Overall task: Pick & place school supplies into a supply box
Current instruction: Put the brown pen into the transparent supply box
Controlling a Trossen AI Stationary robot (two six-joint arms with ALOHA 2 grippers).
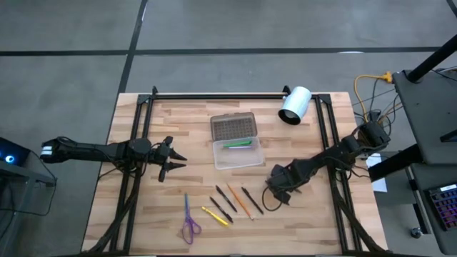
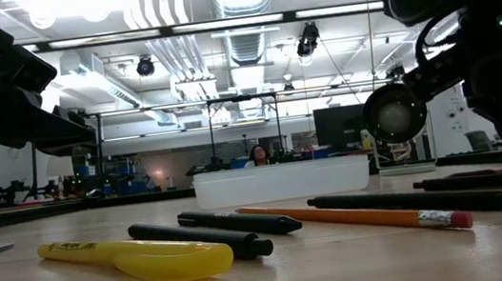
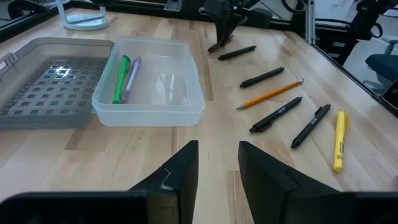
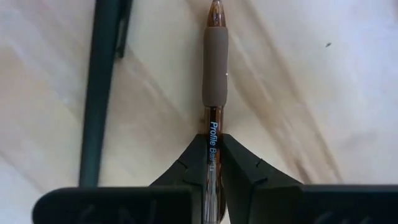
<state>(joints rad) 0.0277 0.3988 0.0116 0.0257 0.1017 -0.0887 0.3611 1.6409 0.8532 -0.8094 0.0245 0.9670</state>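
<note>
The supply box (image 1: 237, 153) sits mid-table (image 1: 178, 121), its lid (image 1: 233, 127) lying flat just behind it, touching. Two pens (image 3: 125, 78) lie inside the box. A cylinder (image 1: 294, 105) rests to the right of the lid, near the table's back edge. In front of the box lies a row of pens and a pencil (image 1: 235, 200); the scissors (image 1: 188, 220) lie left of them. The left claw (image 1: 171, 158) is left of the box; the right claw (image 1: 276, 194) meets the row's right end, closed on a pen (image 4: 215, 74).
</note>
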